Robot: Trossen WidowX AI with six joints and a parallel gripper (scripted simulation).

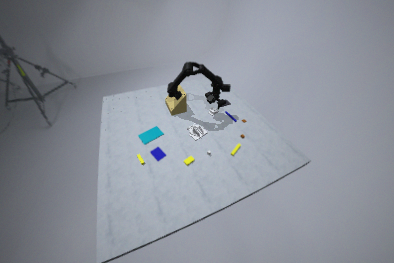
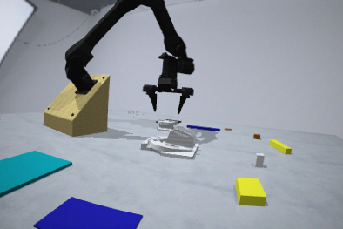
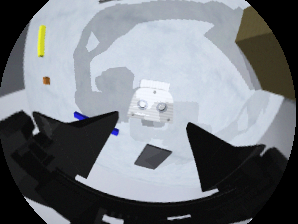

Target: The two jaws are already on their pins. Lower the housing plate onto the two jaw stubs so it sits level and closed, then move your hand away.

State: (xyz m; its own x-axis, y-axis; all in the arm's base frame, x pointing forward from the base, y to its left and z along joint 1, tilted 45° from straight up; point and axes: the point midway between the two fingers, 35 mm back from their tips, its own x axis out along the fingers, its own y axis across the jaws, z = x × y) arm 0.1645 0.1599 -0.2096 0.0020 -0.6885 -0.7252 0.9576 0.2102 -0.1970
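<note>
My gripper (image 1: 223, 104) (image 2: 167, 112) (image 3: 153, 120) is open and empty, pointing down above a small white assembly (image 1: 213, 112) (image 2: 166, 125). In the exterior view the fingertips are a little above it and do not touch it. In the wrist view the housing plate (image 3: 151, 95) shows between and beyond the fingertips, with two round features side by side and small dark holes. From the exterior view it looks roughly level on the lower part. The jaws and stubs under it are too small or hidden to make out, so I cannot tell whether it is fully seated.
A larger white piece (image 1: 197, 131) (image 2: 180, 140) with a ribbed raised part lies near the assembly. A blue bar (image 1: 230, 116) (image 2: 203, 128) (image 3: 116, 132) lies beside it. A teal plate (image 1: 151, 135) (image 2: 30, 169), yellow block (image 1: 189, 160) (image 2: 251, 191) and small white block (image 2: 259, 159) lie further off.
</note>
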